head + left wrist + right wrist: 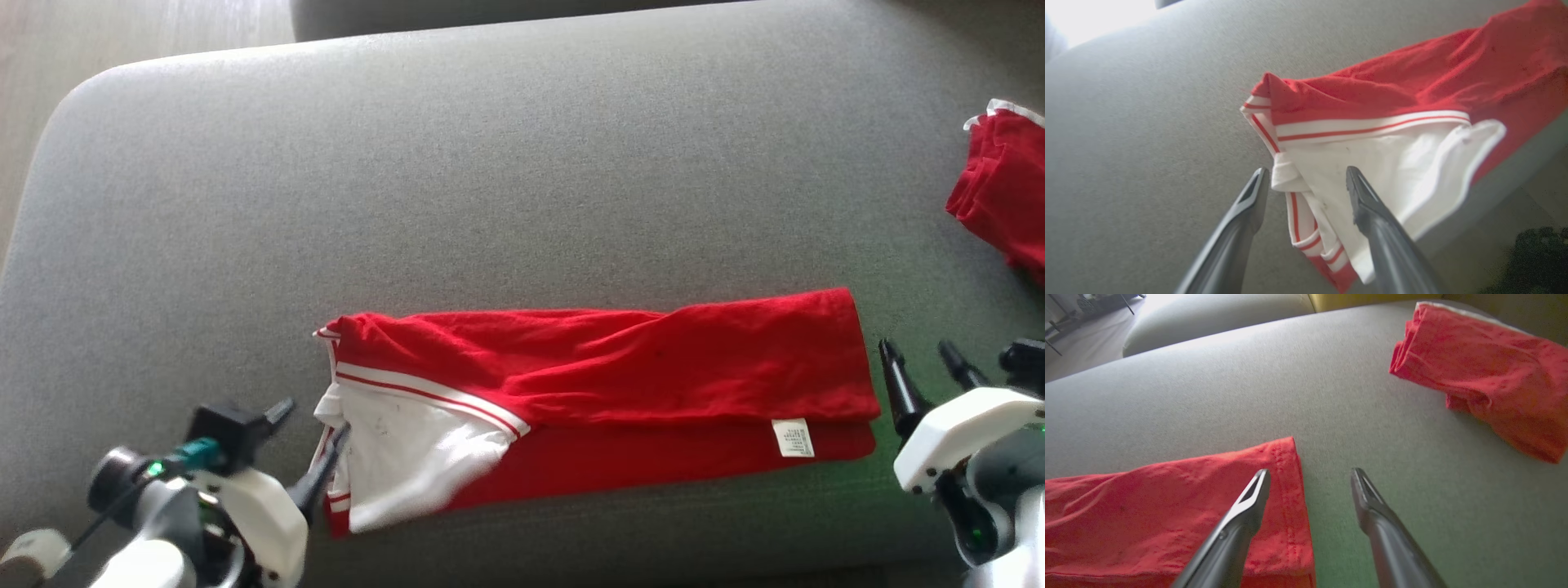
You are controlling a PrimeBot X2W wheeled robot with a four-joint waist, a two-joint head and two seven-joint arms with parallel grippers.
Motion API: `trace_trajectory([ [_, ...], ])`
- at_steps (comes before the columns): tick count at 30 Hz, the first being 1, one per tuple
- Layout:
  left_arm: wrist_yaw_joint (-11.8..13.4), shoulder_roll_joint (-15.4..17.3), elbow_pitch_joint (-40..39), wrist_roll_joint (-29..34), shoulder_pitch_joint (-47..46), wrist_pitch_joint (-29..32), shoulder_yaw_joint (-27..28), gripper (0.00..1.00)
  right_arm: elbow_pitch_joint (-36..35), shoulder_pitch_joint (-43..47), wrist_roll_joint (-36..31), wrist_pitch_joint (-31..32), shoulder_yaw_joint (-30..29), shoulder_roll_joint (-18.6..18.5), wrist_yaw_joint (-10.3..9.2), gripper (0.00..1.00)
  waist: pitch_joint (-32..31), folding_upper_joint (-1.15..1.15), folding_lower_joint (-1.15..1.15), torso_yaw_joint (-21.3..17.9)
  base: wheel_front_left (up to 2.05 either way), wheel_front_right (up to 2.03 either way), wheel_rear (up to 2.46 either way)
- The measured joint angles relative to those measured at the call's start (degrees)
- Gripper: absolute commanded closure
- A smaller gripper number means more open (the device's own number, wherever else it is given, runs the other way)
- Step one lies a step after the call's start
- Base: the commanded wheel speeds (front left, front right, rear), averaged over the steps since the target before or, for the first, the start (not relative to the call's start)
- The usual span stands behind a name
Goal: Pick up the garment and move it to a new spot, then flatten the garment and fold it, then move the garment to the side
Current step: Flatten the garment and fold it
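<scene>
On the grey couch seat (506,188) the garment (604,384) lies folded into a long red band, running left to right across the near part of the cushion. Its left end shows a white panel with red-and-white striped trim, a bit rumpled, and near its right end a small white tag (792,437) sits on the lower layer.

Down at the lower left, the left claw (314,418) is at that white end with its two dark fingers spread apart. From the left wrist view, the left claw (1307,171) straddles the edge of the garment (1412,102). One finger is over bare cushion and the other over the white cloth, and nothing is pinched between them.

At the lower right, the right claw (916,349) stands just beside the garment's right edge, fingers also apart. In its own wrist view the right claw (1310,473) has one finger over the stitched hem of the garment (1147,506) and the other over the grey seat (1249,384), gripping nothing.

Well apart, at the far right of the seat, a second red cloth (1000,188) lies bunched, with a sliver of white at its top edge. It also shows in the right wrist view (1486,375). Pale wooden floor (122,33) shows beyond the cushion's left corner.
</scene>
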Motion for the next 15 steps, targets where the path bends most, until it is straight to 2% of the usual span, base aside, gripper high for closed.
trace_trajectory([
  [2, 1.1, 0.0, -0.6, -0.2, -0.1, -1.2, 1.2, 0.0, -1.1, -0.1, -0.3, -1.5, -0.2, 0.2, 0.0, 0.0, -0.1, 0.0, 0.0, 0.1, 0.0, 0.0, 0.0],
  [5, 5.1, -0.7, -1.7, -0.2, -0.3, -7.2, 5.4, 0.0, -3.9, -0.7, -0.6, -8.4, 0.8, 0.5, 0.0, 0.0, -0.8, 0.0, 0.0, 0.2, 0.0, 0.0, 0.0],
  [7, 5.9, -1.4, -2.0, -0.2, -0.4, -8.7, 6.4, 0.0, -4.3, -0.9, -0.5, -10.0, 1.3, 0.5, 0.0, 0.0, -1.0, 0.0, 0.0, 0.2, 0.0, 0.0, 0.0],
  [11, 9.3, -5.5, -2.5, -1.9, -0.6, -17.1, 10.3, 0.0, -6.6, -2.0, 0.5, -17.9, 5.5, 0.5, 0.0, 0.0, -1.8, 0.0, 0.0, 0.3, 0.0, 0.0, 0.0],
  [15, 11.3, -10.0, -2.7, -2.8, -0.6, -21.6, 14.0, 0.0, -7.6, -1.9, 0.0, -23.6, 8.2, 0.5, 0.0, 0.0, -2.3, 0.0, 0.0, 0.6, 0.0, 0.0, 0.0],
])
